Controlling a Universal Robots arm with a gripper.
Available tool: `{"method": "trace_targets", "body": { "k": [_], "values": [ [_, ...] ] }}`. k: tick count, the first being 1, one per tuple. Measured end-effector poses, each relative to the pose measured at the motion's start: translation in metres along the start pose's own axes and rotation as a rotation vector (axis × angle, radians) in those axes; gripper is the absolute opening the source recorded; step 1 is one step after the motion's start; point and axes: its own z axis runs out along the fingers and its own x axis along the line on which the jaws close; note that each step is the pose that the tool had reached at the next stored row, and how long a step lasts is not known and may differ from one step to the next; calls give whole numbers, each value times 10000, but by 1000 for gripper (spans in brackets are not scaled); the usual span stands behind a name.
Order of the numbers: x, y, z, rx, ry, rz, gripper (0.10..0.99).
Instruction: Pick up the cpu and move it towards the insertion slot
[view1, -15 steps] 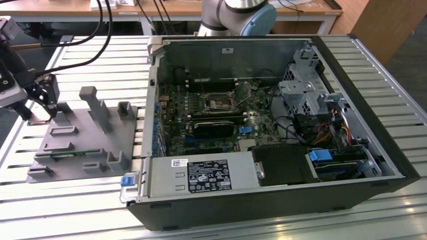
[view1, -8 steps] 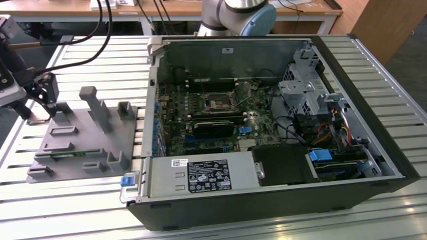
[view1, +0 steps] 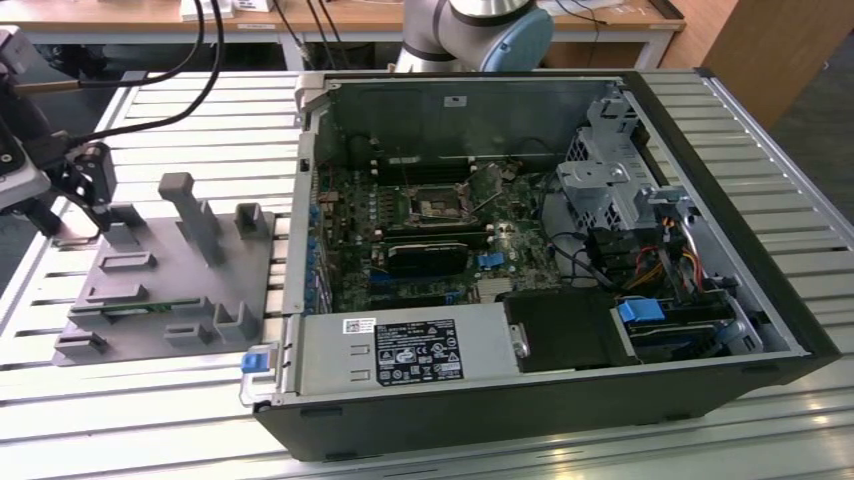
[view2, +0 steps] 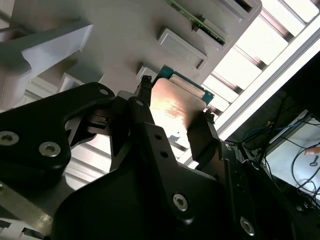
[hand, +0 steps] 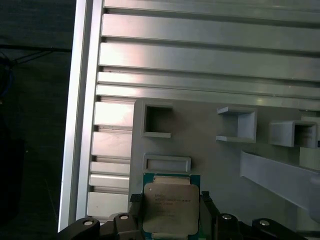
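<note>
We see the cpu (hand: 169, 210) as a flat square chip: a dull silvery metal lid with fine print, seated on a green board that shows as a thin rim. In the second wrist view the lid catches a warm glare. The pincer (hand: 170, 217) is clamped on it, its black fingers (hand: 135, 214) pressed against two opposite edges. The chip sits over the grey fixture plate (hand: 210, 150), just beside a shallow rectangular pocket (hand: 166, 163). It hangs clear of the plate.

The exterior view gives us the wider layout. The pincer stands at the exterior view's left, over the far corner of the fixture plate, which lies on the slatted metal tabletop (view1: 134, 420). One groove of the plate holds a green strip (view1: 127, 308).

To the exterior view's right lies an open computer case (view1: 534, 410). Inside it, the insertion slot (view1: 438, 207) sits on the motherboard (view1: 354, 220), well apart from the cpu. Near the slot is a long black card (view1: 427, 255), and the case also holds a drive cage (view1: 601, 190), cables (view1: 654, 265) and a labelled power supply (view1: 400, 350).
</note>
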Motion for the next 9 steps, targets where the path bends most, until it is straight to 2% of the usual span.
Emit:
{"method": "trace_targets", "body": {
  "k": [9],
  "values": [
    [-1, 6, -41, 1, -1, -1, 541]
  ]
}}
